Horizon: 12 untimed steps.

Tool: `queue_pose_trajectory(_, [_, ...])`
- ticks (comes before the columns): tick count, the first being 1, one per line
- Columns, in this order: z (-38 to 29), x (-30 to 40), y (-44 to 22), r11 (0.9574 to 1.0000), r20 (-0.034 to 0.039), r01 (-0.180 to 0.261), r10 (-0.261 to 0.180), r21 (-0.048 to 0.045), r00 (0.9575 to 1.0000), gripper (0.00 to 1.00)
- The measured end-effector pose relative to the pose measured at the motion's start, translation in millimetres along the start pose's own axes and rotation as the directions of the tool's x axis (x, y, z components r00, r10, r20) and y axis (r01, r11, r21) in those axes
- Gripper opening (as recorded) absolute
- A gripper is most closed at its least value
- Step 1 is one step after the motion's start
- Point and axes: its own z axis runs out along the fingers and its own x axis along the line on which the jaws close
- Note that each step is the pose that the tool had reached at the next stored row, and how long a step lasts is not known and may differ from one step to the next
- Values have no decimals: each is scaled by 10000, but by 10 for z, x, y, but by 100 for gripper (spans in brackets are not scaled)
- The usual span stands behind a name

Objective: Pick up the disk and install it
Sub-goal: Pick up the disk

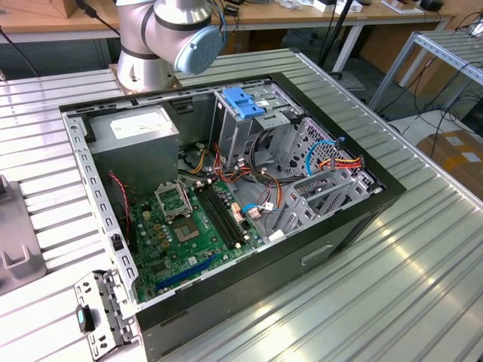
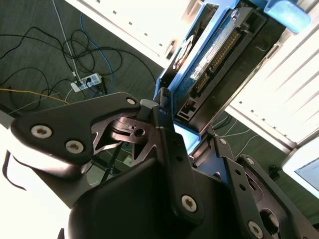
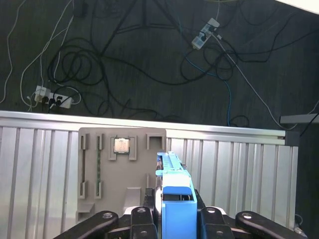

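gripper clamped on the disk, held above the table

gripper [image 3: 177, 215] is closed narrow on the disk [image 3: 172, 174]. in the first wrist view we see the light-blue carrier edge-on between the two black fingers [image 3: 144, 221], reaching out past their tips. in the second wrist view the disk's grey metal body and its connector row show inside the blue frame, with one finger flat against its side.

pose: the tool holds the disk clear above a ribbed metal table [image 3: 40, 169]. past the disk, the first wrist view looks down on a grey fixture plate [image 3: 124, 174] lying on that table, with a cpu chip [image 3: 121, 145] and a memory stick [image 3: 98, 167] in its slots. beyond the table's edge is dark floor with cables [image 3: 84, 64] and a power strip [image 3: 52, 97].

in the exterior view we see the arm [image 1: 162, 38] by its base and a blue-capped joint, mounted just behind the open computer case [image 1: 249, 290]. inside the case are the motherboard [image 1: 189, 234], the power supply [image 1: 139, 132] and a drive cage [image 1: 249, 132] with a bright-blue latch [image 1: 243, 102] on top.
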Motion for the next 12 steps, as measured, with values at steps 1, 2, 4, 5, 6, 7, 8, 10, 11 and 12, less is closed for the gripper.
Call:
queue_pose_trajectory(1, [0, 0, -4, 10000, 0, 0, 0, 0, 10000, 37])
queue_pose_trajectory(2, [0, 1, -6, 10000, 1, 1, -1, 0, 10000, 37])
queue_pose_trajectory(4, [-1, 1, -11, 10000, 0, 0, 0, 0, 10000, 37])
queue_pose_trajectory(5, [-1, 1, -12, 10000, 0, 0, 0, 0, 10000, 37])
queue_pose_trajectory(6, [-1, 1, -15, 10000, 0, 1, -1, 0, 10000, 37])
queue_pose_trajectory(7, [-1, 1, -19, 10000, 0, 0, 0, 0, 10000, 37])
queue_pose_trajectory(8, [-2, 2, -23, 10000, 0, 0, 0, -1, 10000, 37])
queue_pose_trajectory(10, [-1, 2, -28, 10000, 0, 0, 0, 0, 10000, 37])
queue_pose_trajectory(11, [-1, 2, -30, 10000, 0, 0, 0, 1, 10000, 37])
queue_pose_trajectory(12, [-2, 2, -33, 10000, 0, 0, 0, 0, 10000, 37])
